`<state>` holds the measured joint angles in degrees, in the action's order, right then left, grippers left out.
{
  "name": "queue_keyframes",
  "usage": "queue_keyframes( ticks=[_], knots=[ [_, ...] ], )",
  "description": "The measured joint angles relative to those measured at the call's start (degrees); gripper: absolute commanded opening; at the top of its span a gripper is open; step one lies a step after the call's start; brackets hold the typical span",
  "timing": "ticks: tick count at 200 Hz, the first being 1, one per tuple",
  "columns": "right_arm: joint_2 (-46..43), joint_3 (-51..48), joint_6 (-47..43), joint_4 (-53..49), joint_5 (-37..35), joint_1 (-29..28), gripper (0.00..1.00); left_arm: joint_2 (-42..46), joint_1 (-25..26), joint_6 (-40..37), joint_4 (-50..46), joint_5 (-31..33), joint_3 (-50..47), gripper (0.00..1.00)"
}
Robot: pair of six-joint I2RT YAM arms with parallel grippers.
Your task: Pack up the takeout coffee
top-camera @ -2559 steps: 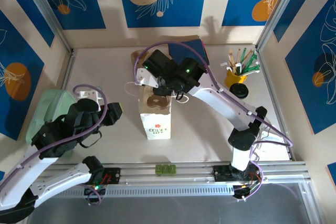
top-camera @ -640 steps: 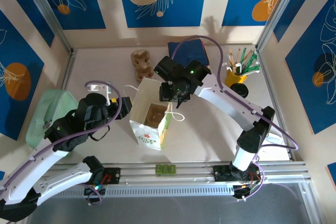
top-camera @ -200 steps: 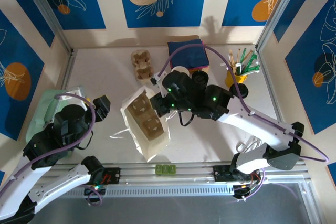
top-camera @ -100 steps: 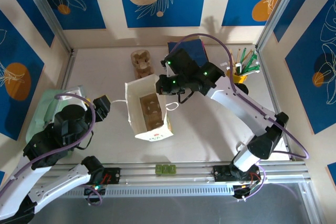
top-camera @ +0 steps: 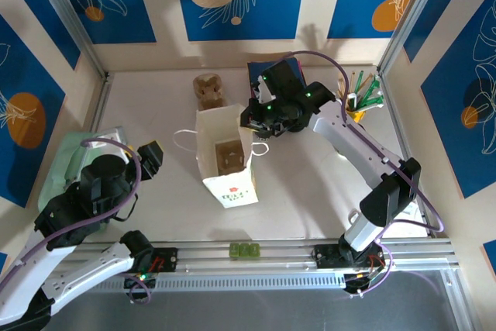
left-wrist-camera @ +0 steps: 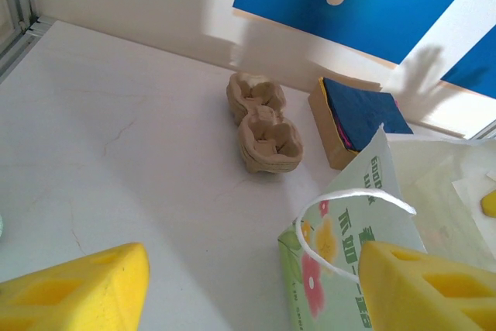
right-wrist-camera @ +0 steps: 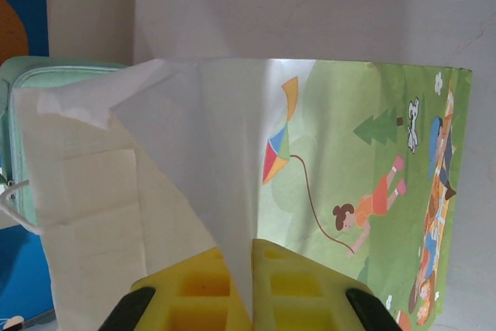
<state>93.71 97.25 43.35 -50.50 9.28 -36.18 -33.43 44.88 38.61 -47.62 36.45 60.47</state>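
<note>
My right end effector [right-wrist-camera: 252, 257] is clamped on the bag [top-camera: 229, 185] rim; bag upright on worktop [top-camera: 310, 184]. My left end effector [top-camera: 152, 157] hangs left of it, fingers apart.

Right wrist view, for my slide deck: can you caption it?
The right gripper pinches the top edge of the illustrated paper bag.
</note>
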Motion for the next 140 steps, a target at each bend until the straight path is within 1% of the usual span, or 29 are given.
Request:
queue_keyframes(
  ticks=[27,85,118,140],
  knots=[
    [0.3,-1.7,0.0,0.3,1.3,1.7,0.05,0.0,0.0,0.1,0.0,0.1,-0.1,0.72],
    [0.0,-6.2,-0.1,1.6,1.5,4.2,0.07,0.9,0.0,0.2,-0.1,0.1,-0.4,0.71],
    [-1.9,-8.3,-0.3,2.1,1.2,5.3,0.07,1.1,0.0,0.5,-0.2,0.1,-0.5,0.71],
    [-3.1,-9.4,-0.5,2.5,1.1,5.5,0.10,1.1,0.0,0.5,-0.2,0.1,-0.6,0.71]
  ],
)
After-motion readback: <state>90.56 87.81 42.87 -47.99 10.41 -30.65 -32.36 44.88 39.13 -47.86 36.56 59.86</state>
